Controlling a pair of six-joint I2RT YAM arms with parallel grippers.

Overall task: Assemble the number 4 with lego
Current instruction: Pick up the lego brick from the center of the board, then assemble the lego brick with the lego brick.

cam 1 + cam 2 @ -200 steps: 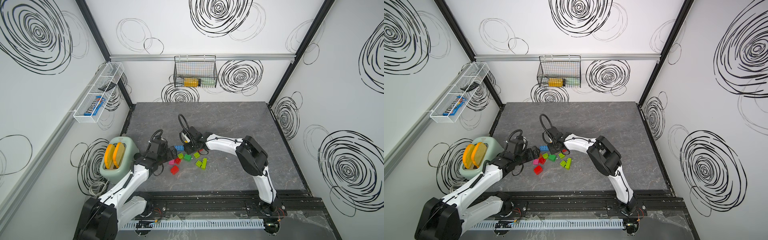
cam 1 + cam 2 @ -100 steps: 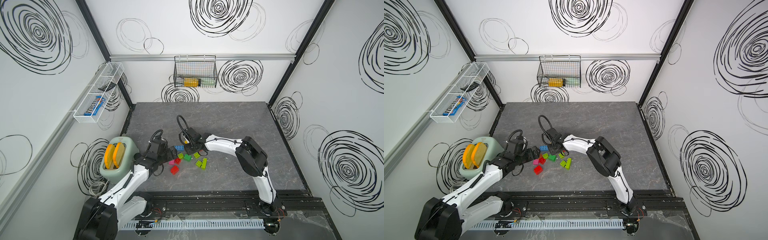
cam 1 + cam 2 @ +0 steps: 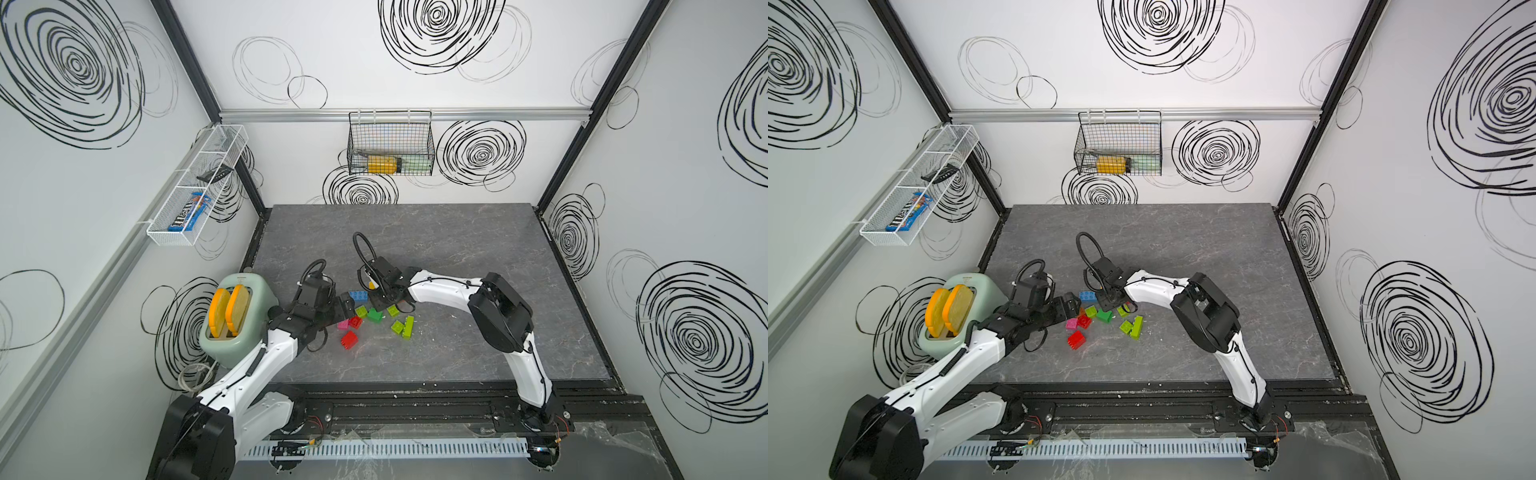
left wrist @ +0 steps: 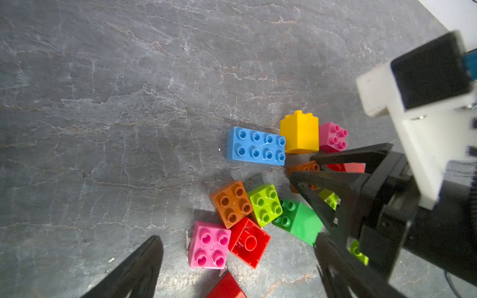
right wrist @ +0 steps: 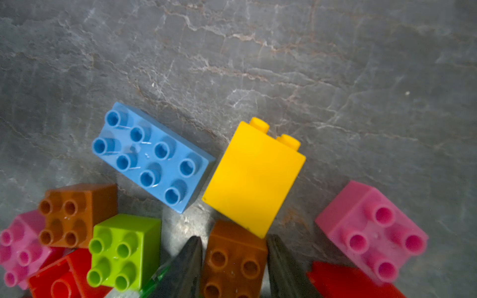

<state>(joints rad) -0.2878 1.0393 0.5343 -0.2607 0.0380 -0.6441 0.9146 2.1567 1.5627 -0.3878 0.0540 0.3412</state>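
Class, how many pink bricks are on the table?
2: one pink studded plastic brick beside the overturned red plastic brick, the other near the yellow plastic brick. More may be hidden.

Two white-shelled arms (image 3: 440, 286), black joints (image 3: 498, 316), looping black cables (image 3: 361, 249) at wrists, tapered black fingers (image 5: 185, 271).

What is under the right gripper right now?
An orange-brown brick, studs up, sits between the fingers of the right gripper, beside the yellow brick. The fingers hide its sides; whether they grip it is unclear.
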